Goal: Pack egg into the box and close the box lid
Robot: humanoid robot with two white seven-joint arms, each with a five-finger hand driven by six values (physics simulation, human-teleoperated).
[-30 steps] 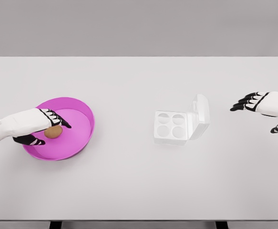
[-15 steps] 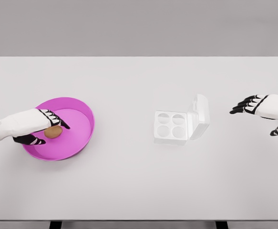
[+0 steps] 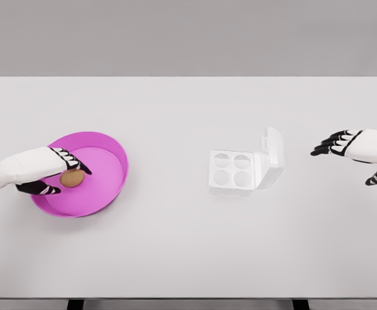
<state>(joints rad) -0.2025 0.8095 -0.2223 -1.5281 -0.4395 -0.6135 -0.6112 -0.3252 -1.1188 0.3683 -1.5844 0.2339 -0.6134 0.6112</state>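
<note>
At the far left, the left hand (image 3: 49, 173) reaches in over the near-left part of a magenta round tray (image 3: 110, 152), which sits on the white table (image 3: 175, 252) toward the 9 o'clock side. Its black fingers (image 3: 77, 163) arch over the top of a brown egg (image 3: 72, 178) and the thumb lies below it at about 7 o'clock; the fingers are curled around the egg, though whether they actually press on it cannot be told from this view. The egg lies inside the tray, left of the tray's middle.

Well to the right, near the table's centre and slightly toward 3 o'clock, stands a white egg box (image 3: 232, 173) with four round cups, all showing bare. Its lid (image 3: 271, 157) is swung open, standing up tilted on the box's right side at about 2 o'clock from the cups.

Further right, well apart from the box, the right hand (image 3: 350, 147) hovers at the picture's 3 o'clock edge. Its fingers (image 3: 329, 141) point left toward the box, spread and relaxed, holding nothing, with the thumb hanging lower at the frame edge.
</note>
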